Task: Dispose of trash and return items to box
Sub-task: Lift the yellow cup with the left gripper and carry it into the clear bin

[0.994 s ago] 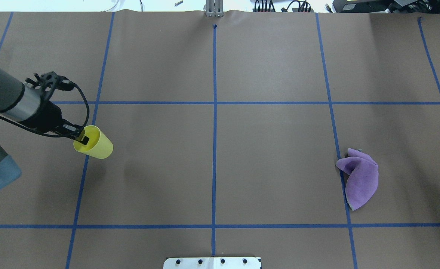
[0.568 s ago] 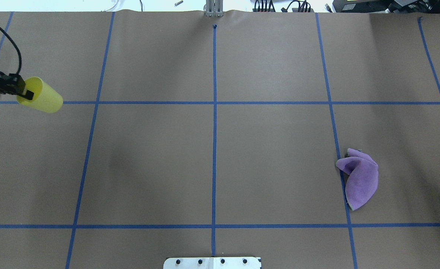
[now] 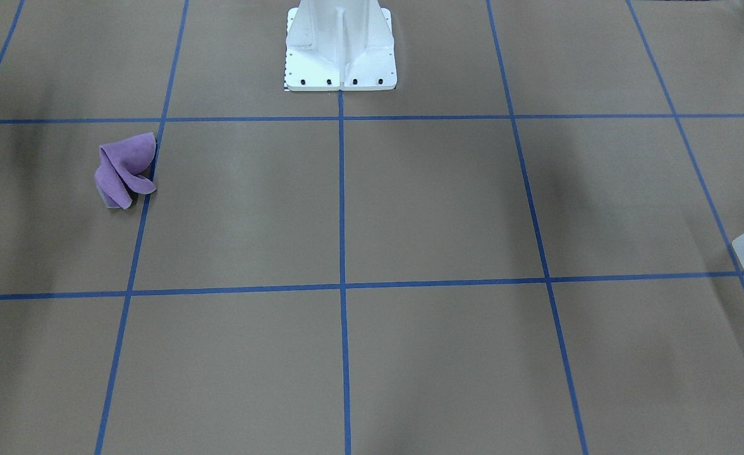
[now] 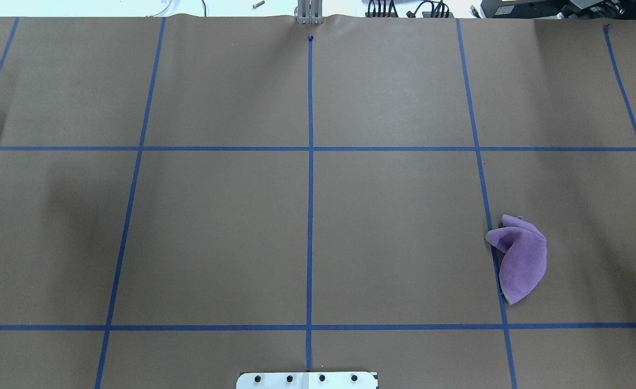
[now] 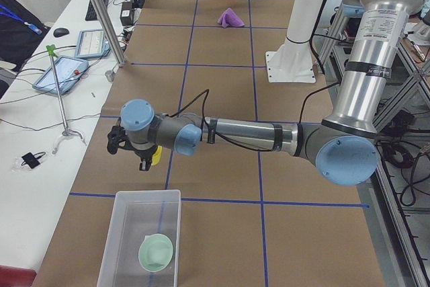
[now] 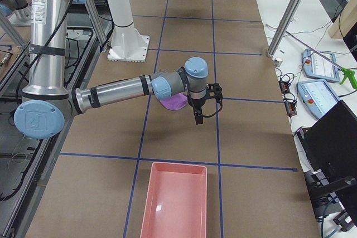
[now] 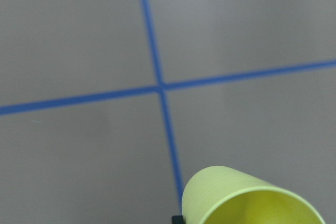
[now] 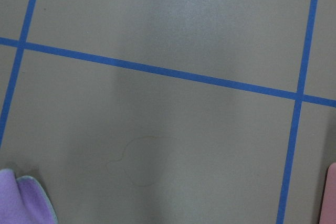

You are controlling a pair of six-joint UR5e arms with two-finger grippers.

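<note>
My left hand pinches the yellow cup by its rim; likely light, stiff, slippery plastic.

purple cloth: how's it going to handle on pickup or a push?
Likely floppy: the cloth lies crumpled in soft folds, so it should drape from a pinch. Probably light, since it looks thin at its edges. A push would likely bunch it on the table rather than slide it cleanly.

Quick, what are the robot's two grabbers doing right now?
Left gripper: closed, holding the yellow cup.
Right gripper: cannot tell whether it is open or closed; holding nothing.
</note>
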